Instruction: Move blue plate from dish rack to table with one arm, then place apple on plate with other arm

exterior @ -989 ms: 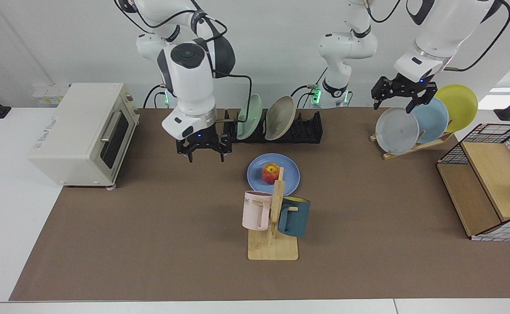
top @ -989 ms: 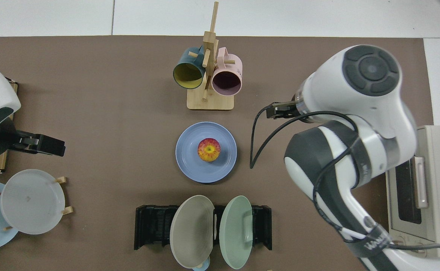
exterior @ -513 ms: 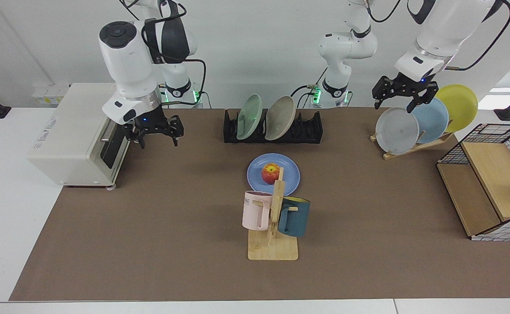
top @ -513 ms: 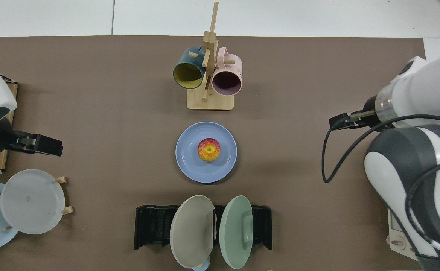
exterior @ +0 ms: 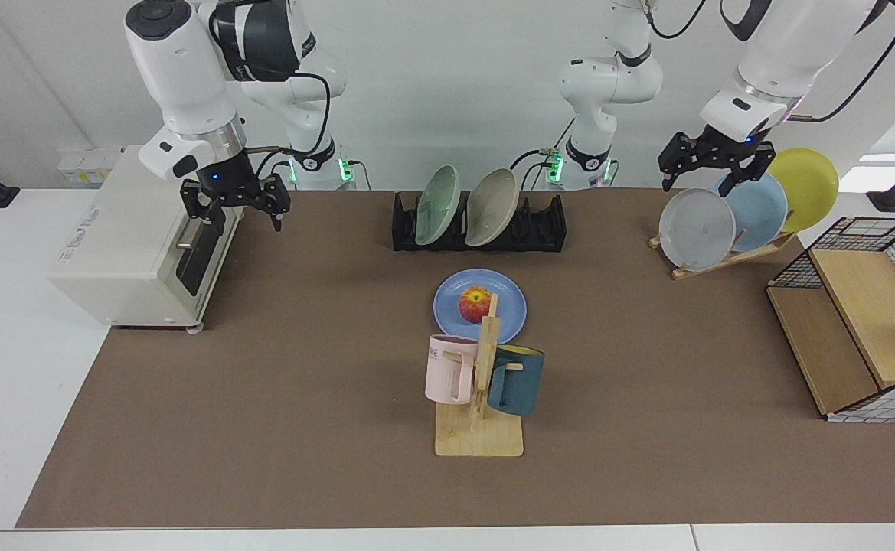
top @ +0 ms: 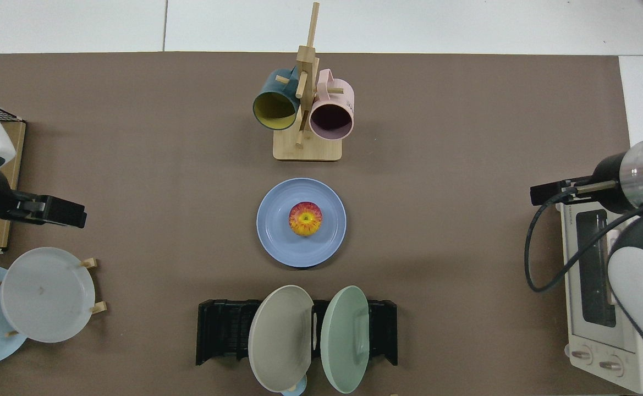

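The blue plate (exterior: 445,308) (top: 277,234) lies flat on the brown mat of the table (exterior: 294,367), in front of the black dish rack (exterior: 543,228) (top: 219,330). The red and yellow apple (exterior: 475,304) (top: 305,218) sits at the plate's middle. My right gripper (exterior: 236,213) (top: 552,192) hangs open and empty by the toaster oven's front corner, far from the plate. Above the wooden plate stand, my left gripper (exterior: 698,176) (top: 57,212) is open too, with nothing in it.
The rack holds a green plate (exterior: 438,204) and a beige plate (exterior: 491,207). A mug tree (exterior: 481,383) with pink and teal mugs stands just in front of the blue plate. A toaster oven (exterior: 133,245), a wooden stand with grey, pale-blue and yellow plates (exterior: 696,228), and a wire-and-wood shelf (exterior: 860,329) line the sides.
My right arm has swung away from beside the plate, back and up to the toaster oven. The left gripper has barely shifted. Plate and apple have not moved.
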